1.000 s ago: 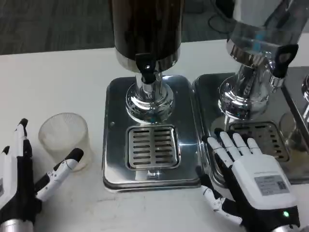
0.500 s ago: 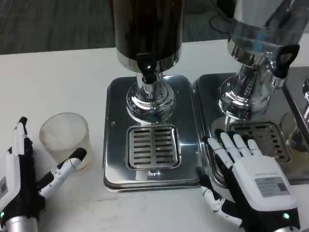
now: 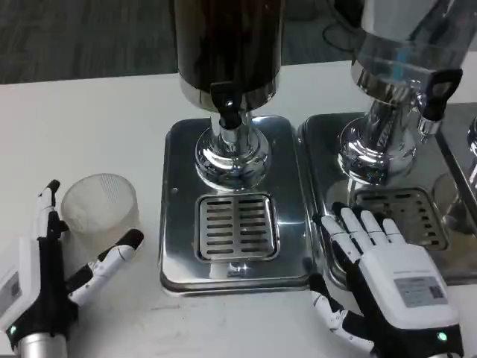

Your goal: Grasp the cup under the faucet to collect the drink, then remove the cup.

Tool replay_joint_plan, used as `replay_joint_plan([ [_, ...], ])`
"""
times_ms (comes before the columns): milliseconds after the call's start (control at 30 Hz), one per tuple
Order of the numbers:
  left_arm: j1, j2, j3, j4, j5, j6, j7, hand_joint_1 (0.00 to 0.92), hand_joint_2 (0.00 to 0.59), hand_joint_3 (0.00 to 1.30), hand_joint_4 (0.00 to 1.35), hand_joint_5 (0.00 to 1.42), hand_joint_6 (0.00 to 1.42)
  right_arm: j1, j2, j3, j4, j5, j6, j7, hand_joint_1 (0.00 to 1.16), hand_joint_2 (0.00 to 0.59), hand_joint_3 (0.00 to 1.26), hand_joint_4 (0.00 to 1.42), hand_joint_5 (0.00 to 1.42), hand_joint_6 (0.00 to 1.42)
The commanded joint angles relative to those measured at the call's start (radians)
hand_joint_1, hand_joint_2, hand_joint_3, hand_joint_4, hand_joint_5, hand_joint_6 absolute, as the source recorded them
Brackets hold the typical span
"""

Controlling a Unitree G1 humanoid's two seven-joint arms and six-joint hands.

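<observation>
Reaching for the cup [image 3: 99, 212] with the left hand [image 3: 46, 287] spread and empty, right hand [image 3: 387, 287] flat; next, close round it.

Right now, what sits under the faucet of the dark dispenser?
Under the faucet lies only the slotted drip grate in its steel tray, with no cup on it. The cup stands on the table left of the tray, by the open left hand.
</observation>
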Motion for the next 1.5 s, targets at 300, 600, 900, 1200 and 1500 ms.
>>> replay_joint_plan([
  [300,-0.04,0.002,-0.022,0.049,0.02,0.009,0.058,0.389,0.057,0.16,0.16,0.43,0.41,0.011,0.004,-0.008,-0.013,0.006,0.0,-0.007,0.3,0.469,0.1,0.0,0.0,0.04],
  [600,-0.055,0.01,-0.032,0.082,0.019,-0.017,0.1,0.44,0.071,0.29,0.38,0.66,0.7,0.015,0.006,-0.012,-0.015,0.008,0.003,-0.004,0.29,0.46,0.1,0.0,0.0,0.07],
  [900,-0.064,0.008,-0.049,0.108,0.035,-0.041,0.159,0.429,0.083,0.32,0.44,0.7,0.78,0.013,0.006,-0.014,-0.016,0.008,0.001,0.004,0.29,0.459,0.1,0.0,0.0,0.09],
  [1200,-0.068,-0.001,-0.049,0.131,0.043,-0.067,0.198,0.428,0.085,0.36,0.48,0.75,0.88,0.015,0.008,-0.013,-0.018,0.006,0.001,0.002,0.29,0.459,0.1,0.0,0.0,0.09],
  [1500,-0.067,-0.005,-0.053,0.133,0.056,-0.069,0.24,0.435,0.095,0.38,0.51,0.76,0.9,0.013,0.007,-0.016,-0.016,0.007,0.0,-0.001,0.29,0.459,0.1,0.0,0.0,0.1],
])
